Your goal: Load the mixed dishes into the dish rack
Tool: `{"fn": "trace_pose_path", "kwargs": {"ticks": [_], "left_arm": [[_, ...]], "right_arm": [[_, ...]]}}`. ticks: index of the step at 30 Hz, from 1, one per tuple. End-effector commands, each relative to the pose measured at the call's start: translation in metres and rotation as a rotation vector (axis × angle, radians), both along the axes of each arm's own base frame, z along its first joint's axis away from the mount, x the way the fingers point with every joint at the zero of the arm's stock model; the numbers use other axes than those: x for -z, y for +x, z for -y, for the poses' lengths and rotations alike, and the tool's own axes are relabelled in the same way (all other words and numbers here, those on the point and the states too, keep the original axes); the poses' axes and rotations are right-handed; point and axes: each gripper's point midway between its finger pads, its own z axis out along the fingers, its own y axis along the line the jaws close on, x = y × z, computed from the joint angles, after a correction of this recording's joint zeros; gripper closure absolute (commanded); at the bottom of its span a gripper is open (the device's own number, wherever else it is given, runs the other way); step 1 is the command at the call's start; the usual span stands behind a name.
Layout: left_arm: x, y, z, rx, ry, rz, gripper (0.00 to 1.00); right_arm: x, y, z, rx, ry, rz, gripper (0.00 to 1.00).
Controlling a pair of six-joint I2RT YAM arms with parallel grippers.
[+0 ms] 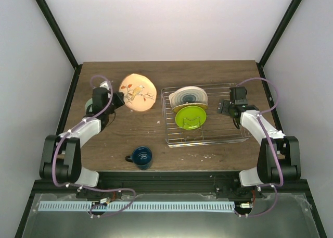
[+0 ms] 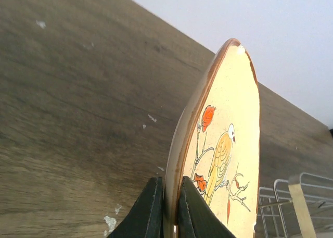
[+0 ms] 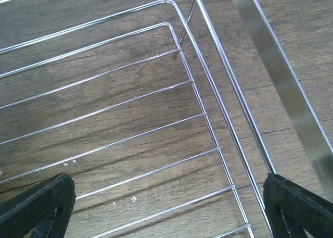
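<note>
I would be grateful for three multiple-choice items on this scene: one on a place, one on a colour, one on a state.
1. Where is the dark blue mug relative to the dish rack?
A) inside it
B) on the table, outside it, nearer the arms
C) hung on its rim

2. What colour is the front plate in the rack, the one nearest the arms?
A) red
B) black
C) lime green

3. What is the left gripper doing?
A) open and empty
B) shut on the rim of the bird plate
C) lying flat on the table

Answers:
1 B: the mug stands on bare wood, left of the rack's near corner.
2 C: the top view shows a green disc in front of the others.
3 B: the left wrist view shows its jaws clamping the plate's edge.
</note>
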Motion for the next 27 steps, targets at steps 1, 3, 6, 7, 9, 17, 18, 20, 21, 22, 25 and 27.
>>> {"fn": "trace_pose_path", "kwargs": {"ticks": [1,3,6,7,9,17,18,20,21,22,25,27], "left_arm": [[-0.073,-0.008,0.002,0.019,0.120,0.224,1.00],[-0.091,-0.017,0.004,0.025,0.179,0.268,1.00],[-0.129,-0.034,0.006,0.024,0.225,0.366,1.00],[-0.139,-0.038,0.006,0.027,0.230,0.389,1.00],[-0.158,-0.045,0.012,0.050,0.238,0.435,1.00],[-0.186,-0.070,0.065,0.254,0.310,0.536,1.00],[-0.189,-0.074,0.072,0.278,0.339,0.557,1.00],[-0.195,-0.083,0.086,0.322,0.378,0.591,1.00],[-0.198,-0.089,0.092,0.340,0.395,0.611,1.00],[-0.202,-0.095,0.099,0.360,0.415,0.633,1.00],[-0.216,-0.112,0.111,0.394,0.459,0.700,1.00],[-0.224,-0.122,0.112,0.392,0.476,0.730,1.00]], "right_arm": [[-0.014,0.009,0.006,0.016,-0.013,0.033,0.00],[-0.014,0.009,0.006,0.020,-0.017,0.029,0.00],[-0.014,0.008,0.009,0.034,-0.022,0.027,0.00],[-0.013,0.008,0.009,0.036,-0.023,0.025,0.00],[-0.013,0.007,0.009,0.039,-0.021,0.024,0.00],[-0.023,0.007,0.006,0.026,-0.003,0.056,0.00],[-0.025,0.008,0.005,0.022,-0.001,0.064,0.00],[-0.026,0.008,0.003,0.013,0.004,0.069,0.00],[-0.025,0.008,0.003,0.011,0.006,0.069,0.00],[-0.025,0.009,0.003,0.010,0.006,0.067,0.00],[-0.021,0.009,0.003,0.011,0.006,0.055,0.00],[-0.020,0.009,0.003,0.011,0.005,0.051,0.00]]}}
